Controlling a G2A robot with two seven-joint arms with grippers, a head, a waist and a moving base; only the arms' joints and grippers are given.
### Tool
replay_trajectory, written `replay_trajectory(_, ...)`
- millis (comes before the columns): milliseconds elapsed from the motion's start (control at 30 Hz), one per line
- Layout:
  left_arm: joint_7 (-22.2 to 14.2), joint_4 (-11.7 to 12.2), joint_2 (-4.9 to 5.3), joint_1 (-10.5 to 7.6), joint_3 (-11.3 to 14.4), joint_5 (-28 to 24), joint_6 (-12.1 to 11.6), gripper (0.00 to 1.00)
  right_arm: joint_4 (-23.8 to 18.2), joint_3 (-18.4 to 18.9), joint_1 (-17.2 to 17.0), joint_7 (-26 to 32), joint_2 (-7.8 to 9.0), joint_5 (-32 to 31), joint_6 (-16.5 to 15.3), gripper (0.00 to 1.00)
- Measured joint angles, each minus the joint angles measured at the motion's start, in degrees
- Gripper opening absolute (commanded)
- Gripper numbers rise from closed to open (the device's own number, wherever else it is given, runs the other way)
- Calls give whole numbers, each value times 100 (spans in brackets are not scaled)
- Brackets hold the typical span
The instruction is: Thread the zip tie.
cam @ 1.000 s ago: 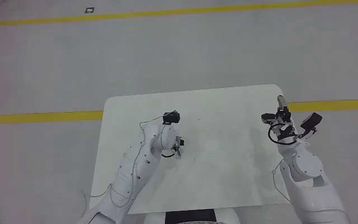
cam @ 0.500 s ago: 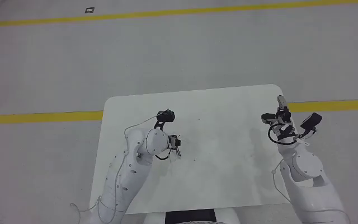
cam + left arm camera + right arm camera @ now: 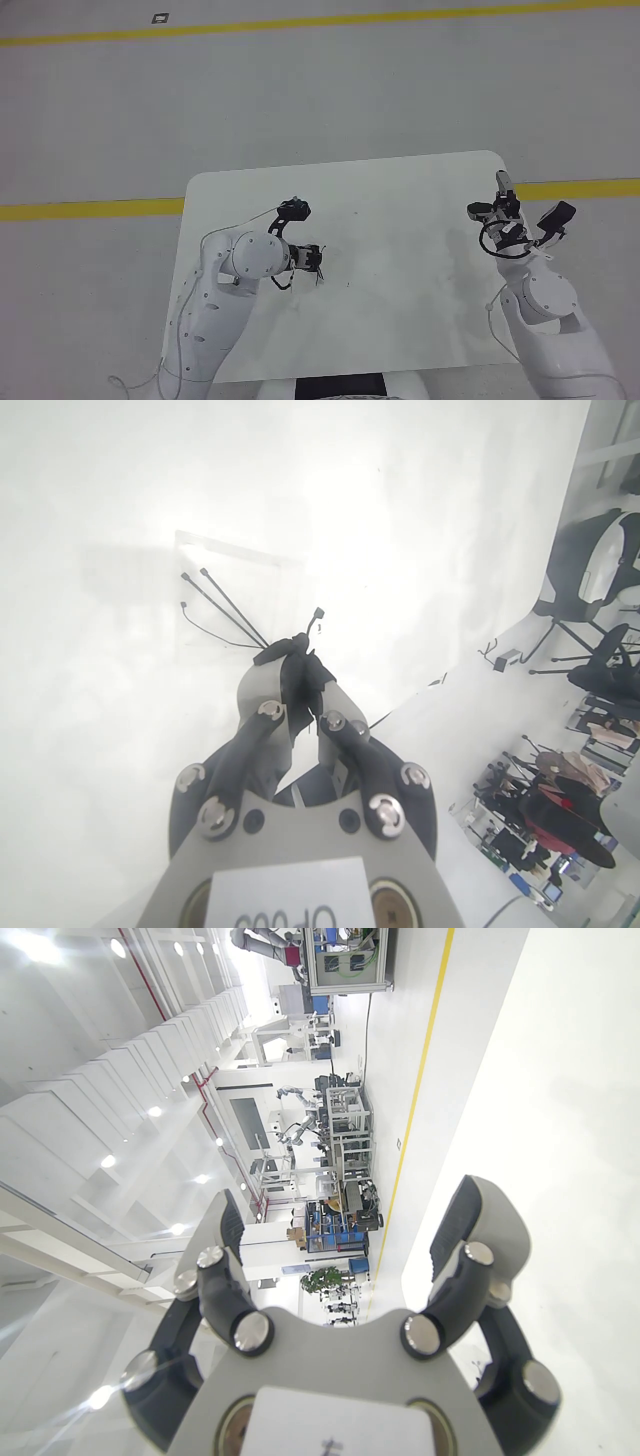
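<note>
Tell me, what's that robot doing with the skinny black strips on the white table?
It's working with zip ties. The left pincer is down at the white table, shut on one black zip tie whose little head pokes out past the tips. A few spare zip ties lie fanned out on the table just beyond it. The right pincer is open and empty, held up by the table's edge on its own side. No tie looks threaded yet.

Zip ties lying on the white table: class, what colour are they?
Black. The thin plastic zip ties show best in the left wrist view, against the white table.
</note>
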Motion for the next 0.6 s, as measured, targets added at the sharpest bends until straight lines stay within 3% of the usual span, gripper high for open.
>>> replay_trajectory(167, 32, 16, 1, 15, -5, -33, -13, 0, 0, 0, 0, 0, 0, 0, 0, 100)
replay_trajectory(233, 195, 53, 9, 61, -73, -303, -119, 0, 0, 0, 0, 0, 0, 0, 0, 100)
replay_trajectory(433, 132, 229, 126, 54, -627, -1634, -1031, 0, 0, 0, 0, 0, 0, 0, 0, 100)
replay_trajectory(600, -5, 675, 253, 20, -927, -2625, -1936, 0, 0, 0, 0, 0, 0, 0, 0, 100)
